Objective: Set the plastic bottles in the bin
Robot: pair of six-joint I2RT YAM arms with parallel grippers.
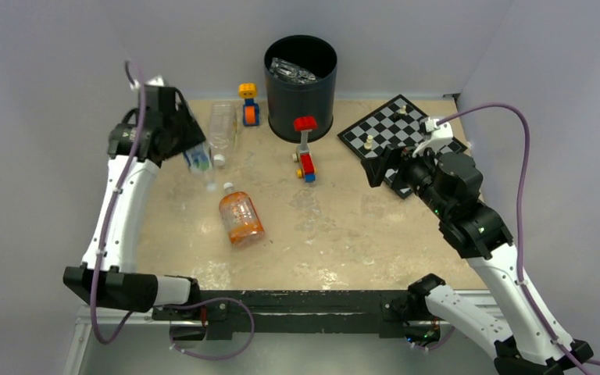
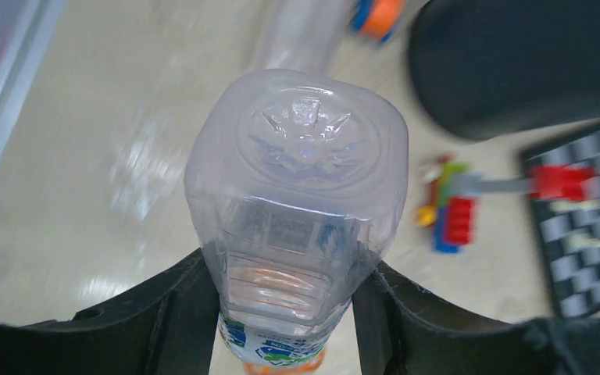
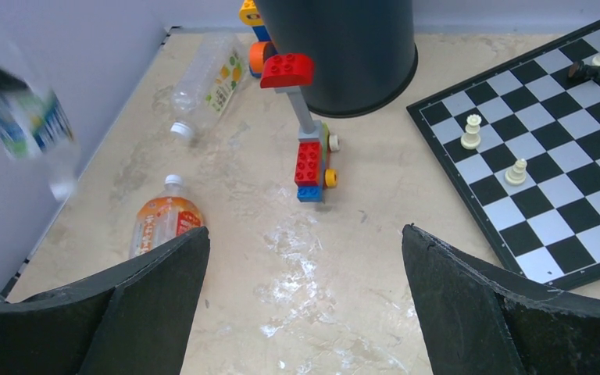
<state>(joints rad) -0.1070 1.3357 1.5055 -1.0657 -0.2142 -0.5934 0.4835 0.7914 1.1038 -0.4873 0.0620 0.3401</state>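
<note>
Left wrist alone: embossed base of bottle (image 2: 297,211)

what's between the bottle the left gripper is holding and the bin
In the top view, a clear bottle lying flat and a yellow-headed brick figure sit between the held bottle and the bin.
</note>
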